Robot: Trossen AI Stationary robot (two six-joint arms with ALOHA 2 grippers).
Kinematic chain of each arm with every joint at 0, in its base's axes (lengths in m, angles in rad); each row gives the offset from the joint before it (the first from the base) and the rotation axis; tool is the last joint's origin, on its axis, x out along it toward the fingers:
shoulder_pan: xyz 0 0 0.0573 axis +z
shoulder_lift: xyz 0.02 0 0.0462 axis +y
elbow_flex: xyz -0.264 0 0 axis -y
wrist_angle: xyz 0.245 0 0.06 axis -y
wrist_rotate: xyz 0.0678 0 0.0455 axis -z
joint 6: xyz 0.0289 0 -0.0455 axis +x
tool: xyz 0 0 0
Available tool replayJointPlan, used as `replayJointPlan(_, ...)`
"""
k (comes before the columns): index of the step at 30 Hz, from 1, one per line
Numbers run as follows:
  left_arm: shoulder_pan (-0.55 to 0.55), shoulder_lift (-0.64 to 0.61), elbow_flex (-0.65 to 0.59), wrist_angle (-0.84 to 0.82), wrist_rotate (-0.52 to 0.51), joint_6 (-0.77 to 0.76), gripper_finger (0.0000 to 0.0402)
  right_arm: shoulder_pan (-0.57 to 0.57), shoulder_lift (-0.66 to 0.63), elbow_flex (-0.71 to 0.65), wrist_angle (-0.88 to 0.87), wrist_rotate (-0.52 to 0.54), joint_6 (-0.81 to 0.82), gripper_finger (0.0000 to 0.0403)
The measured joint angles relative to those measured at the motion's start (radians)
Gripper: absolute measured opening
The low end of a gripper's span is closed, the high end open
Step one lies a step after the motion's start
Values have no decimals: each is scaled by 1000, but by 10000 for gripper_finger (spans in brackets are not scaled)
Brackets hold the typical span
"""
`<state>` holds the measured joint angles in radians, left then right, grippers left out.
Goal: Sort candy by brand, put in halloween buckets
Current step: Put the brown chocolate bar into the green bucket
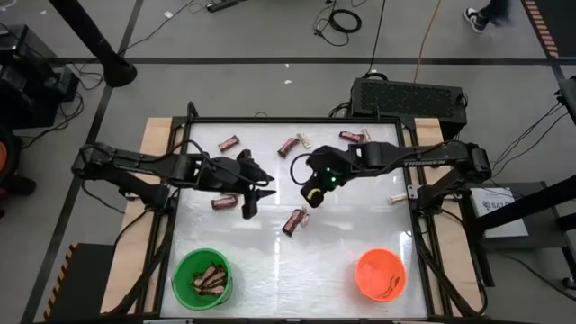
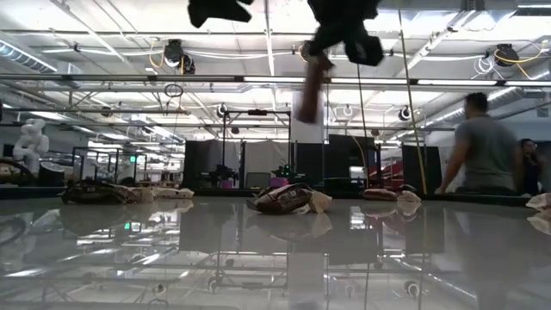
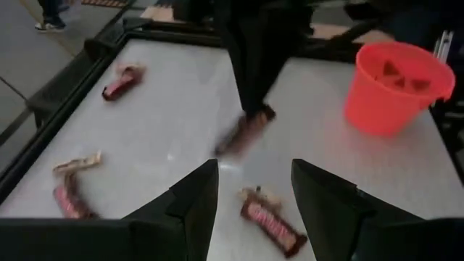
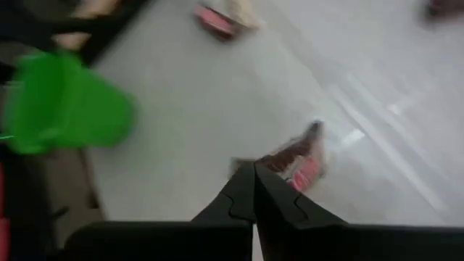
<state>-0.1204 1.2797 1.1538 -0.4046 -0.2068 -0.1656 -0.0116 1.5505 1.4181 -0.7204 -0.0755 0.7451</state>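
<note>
My right gripper [image 1: 311, 193] hangs over the middle of the table, shut on a dark reddish-brown candy bar [image 2: 310, 90] that dangles well above the tabletop. My left gripper [image 1: 247, 207] hovers to its left, open and touching nothing. In the left wrist view its fingers [image 3: 196, 196] stand apart above another reddish-brown bar [image 3: 272, 226], which lies flat on the table with a pale wrapper beside it. The green bucket [image 1: 202, 277] stands at the near left with several bars inside. The orange bucket [image 1: 381, 274] stands at the near right. My right gripper pinches the reddish-brown bar by its upper end [image 2: 320, 62] between the two shut fingers, coming from above and pointing down. The bar hangs below the fingertips, lifted clear of the table. In the right wrist view it shows blurred just past the tips [image 4: 286, 156].
Loose bars lie scattered on the table: near the far edge [image 1: 229, 142], [image 1: 290, 144], [image 1: 353, 137], one beside my left gripper [image 1: 225, 202], and a pale one by the right edge [image 1: 396, 198]. A raised black frame [image 1: 297, 120] borders the table. People stand in the room behind [image 2: 486, 146].
</note>
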Motion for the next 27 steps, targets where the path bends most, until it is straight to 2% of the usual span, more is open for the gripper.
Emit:
replayJointPlan(3, 1, 27, 0, 96, -2, -2, 182, 1, 0, 10, 97, -61, -27, 0)
replayJointPlan(10, 3, 93, 0, 126, 68, -11, 182, 0, 0, 11, 247, -120, -32, 0)
replayJointPlan(18, 4, 114, 0, 143, 76, -11, 182, 3, 0, 11, 276, -138, -29, 0)
replayJointPlan(27, 3, 114, 0, 181, 175, -11, 177, 3, 0, 11, 275, -141, -28, 0)
